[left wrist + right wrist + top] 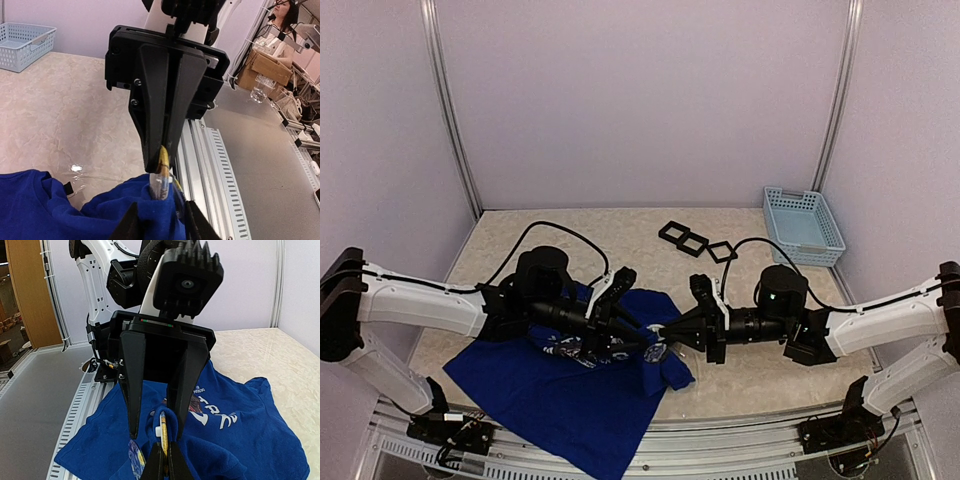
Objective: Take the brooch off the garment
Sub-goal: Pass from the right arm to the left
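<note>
The royal-blue T-shirt [540, 390] with white lettering lies at the near left of the table. A fold of it is pulled up where the two grippers meet. The brooch [162, 427] is gold-rimmed with a clear plastic piece and sticks out of that fold. My right gripper [164, 450] is shut on the brooch's gold edge; the left wrist view shows the right gripper [160, 161] and the brooch [164, 157] too. My left gripper [154, 436] is open, its fingers [134, 390] either side of the fold. In the left wrist view, cloth [60, 205] fills the gap of the left gripper [161, 217].
Black square frames [682, 238] lie at the back centre. A light-blue basket [803, 222] stands at the back right. The brooch's round blue and yellow disc [134, 457] hangs beside the fold. The slotted metal rail [210, 165] runs along the table's near edge.
</note>
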Controlling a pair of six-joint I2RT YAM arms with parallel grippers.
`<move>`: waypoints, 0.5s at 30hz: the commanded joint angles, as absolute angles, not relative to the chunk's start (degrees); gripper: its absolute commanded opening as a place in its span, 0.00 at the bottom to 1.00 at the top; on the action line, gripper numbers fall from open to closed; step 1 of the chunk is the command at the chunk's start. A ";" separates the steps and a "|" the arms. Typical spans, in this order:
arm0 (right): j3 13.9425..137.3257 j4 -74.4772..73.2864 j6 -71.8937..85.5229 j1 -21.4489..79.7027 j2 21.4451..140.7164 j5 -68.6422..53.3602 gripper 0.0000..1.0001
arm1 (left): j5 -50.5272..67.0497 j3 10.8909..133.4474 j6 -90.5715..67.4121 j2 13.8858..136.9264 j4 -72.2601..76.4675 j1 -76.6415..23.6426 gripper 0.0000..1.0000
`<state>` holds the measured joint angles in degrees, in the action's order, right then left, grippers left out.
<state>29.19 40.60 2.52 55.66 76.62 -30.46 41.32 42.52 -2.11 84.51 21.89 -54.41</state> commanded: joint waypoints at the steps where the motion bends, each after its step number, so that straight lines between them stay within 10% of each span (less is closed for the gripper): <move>1: 29.85 41.78 3.16 55.90 77.40 -30.76 0.00 | 41.96 41.66 -1.80 82.48 21.75 -54.18 0.17; 6: 30.33 41.30 3.16 55.98 78.05 -31.55 0.00 | 42.86 41.92 -1.80 83.18 21.74 -54.20 0.00; 15: 30.85 40.83 4.58 55.99 77.57 -32.34 0.06 | 44.48 41.62 -2.10 83.20 22.36 -54.18 0.00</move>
